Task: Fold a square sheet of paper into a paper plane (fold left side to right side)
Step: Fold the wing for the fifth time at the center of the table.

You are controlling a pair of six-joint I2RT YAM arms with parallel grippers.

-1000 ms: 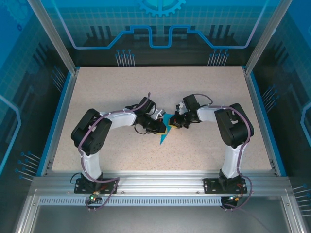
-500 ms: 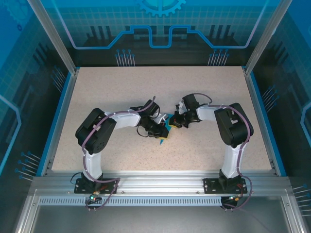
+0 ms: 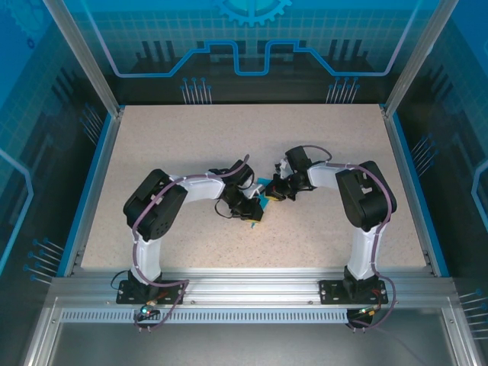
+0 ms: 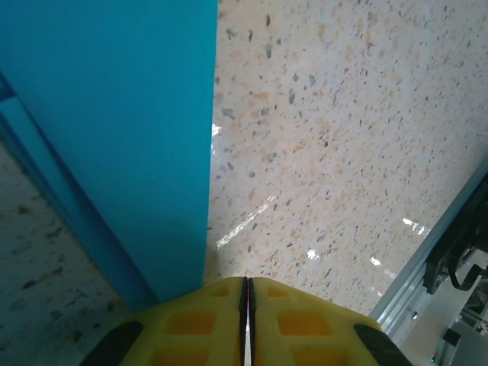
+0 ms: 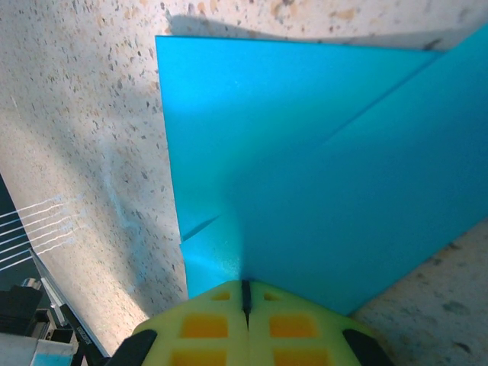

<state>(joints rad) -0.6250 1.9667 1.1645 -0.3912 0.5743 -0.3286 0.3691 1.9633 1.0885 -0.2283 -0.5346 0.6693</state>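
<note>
The partly folded sheet of paper point(image 5: 305, 168) lies near the middle of the table point(image 3: 175, 137), well away from every edge, with both arms meeting over it. The right gripper point(image 5: 245, 288) pinches the sheet's edge between closed yellow pads. The left gripper point(image 4: 245, 284) has its pads slightly apart, and the paper runs just beside it, not visibly into the gap. This looks like crease-setting in the left-to-right fold; next, the right grip probably needs to anchor the sheet while the left presses along the fold line.

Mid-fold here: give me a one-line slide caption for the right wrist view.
Right pincer shut on the edge of the folded teal paper, layered flaps visible, speckled table beyond.
</note>
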